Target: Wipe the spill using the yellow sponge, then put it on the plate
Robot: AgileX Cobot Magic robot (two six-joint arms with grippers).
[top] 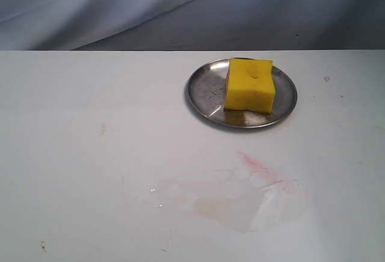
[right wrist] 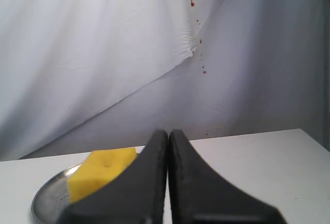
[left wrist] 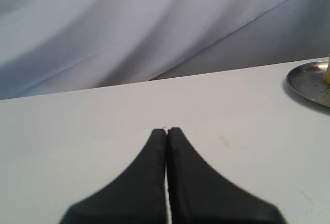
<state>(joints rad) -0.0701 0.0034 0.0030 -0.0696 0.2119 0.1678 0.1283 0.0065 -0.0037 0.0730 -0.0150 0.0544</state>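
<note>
The yellow sponge (top: 249, 85) rests on the steel plate (top: 204, 90) toward the back right of the white table. In front of the plate lies the spill (top: 231, 205), a pale wet amber-tinted smear with a thin pink-red streak along its right edge. Neither gripper shows in the exterior view. In the left wrist view my left gripper (left wrist: 167, 130) is shut and empty above bare table, with the plate's rim (left wrist: 304, 82) at the frame's edge. My right gripper (right wrist: 168, 132) is also shut and empty, apart from the sponge (right wrist: 98, 177) and plate (right wrist: 44, 198) beyond it.
A grey-white cloth backdrop (top: 180, 9) hangs behind the table's far edge. Small brownish specks (top: 102, 129) mark the left part of the table, and a speck (top: 43, 247) lies near the front left corner.
</note>
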